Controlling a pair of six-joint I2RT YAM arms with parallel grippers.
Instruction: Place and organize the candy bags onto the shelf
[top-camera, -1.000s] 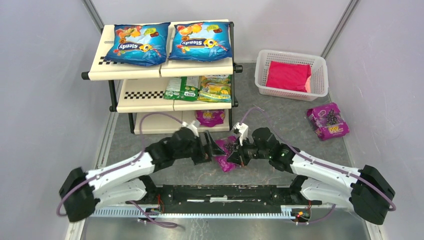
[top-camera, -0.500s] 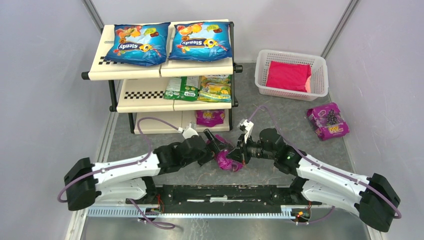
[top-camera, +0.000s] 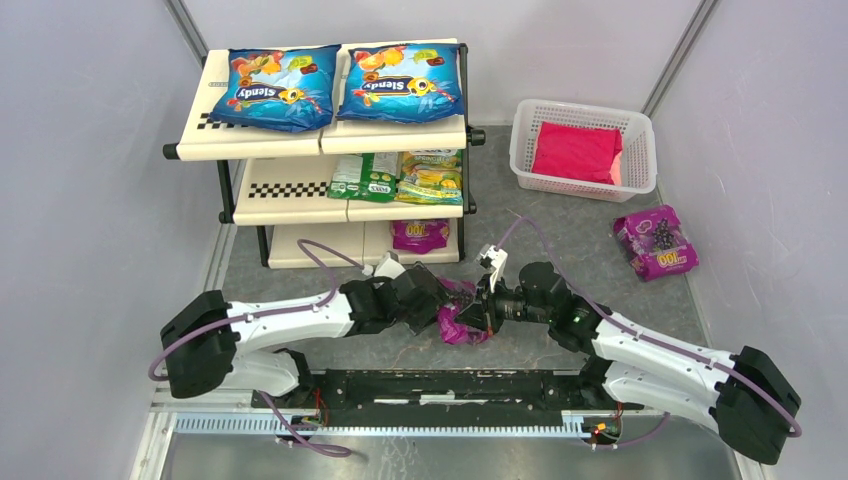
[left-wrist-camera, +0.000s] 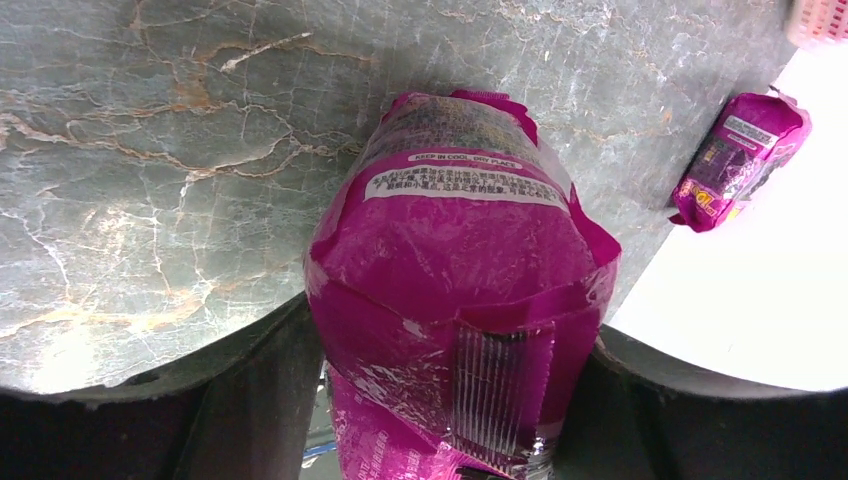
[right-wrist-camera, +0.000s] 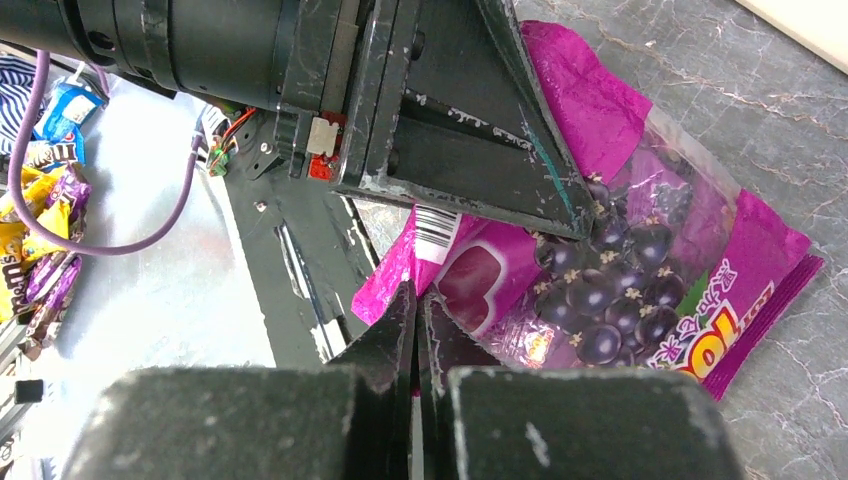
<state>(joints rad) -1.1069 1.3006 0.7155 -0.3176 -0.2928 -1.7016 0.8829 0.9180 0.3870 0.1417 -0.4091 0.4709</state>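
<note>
A purple candy bag (top-camera: 455, 325) hangs between both grippers just above the floor. My left gripper (top-camera: 438, 303) is closing around its body, fingers still open on both sides (left-wrist-camera: 455, 345). My right gripper (top-camera: 478, 312) is shut on the bag's edge (right-wrist-camera: 415, 300), and the grape print (right-wrist-camera: 620, 270) shows beyond it. The shelf (top-camera: 290, 188) holds two blue bags (top-camera: 272, 88) (top-camera: 402, 83) on the top tier, two green-yellow bags (top-camera: 365, 176) (top-camera: 432, 176) on the middle tier and one purple bag (top-camera: 420, 234) on the bottom tier. Another purple bag (top-camera: 655, 242) lies on the floor at right, also in the left wrist view (left-wrist-camera: 735, 160).
A white mesh basket (top-camera: 520, 135) with a red packet (top-camera: 575, 152) stands at the back right. Grey walls close in on both sides. The arms' base rail (top-camera: 450, 385) runs along the near edge.
My left arm has swung right and is closing its open jaws around the purple bag that the right gripper holds. The right gripper has lifted slightly with the bag.
</note>
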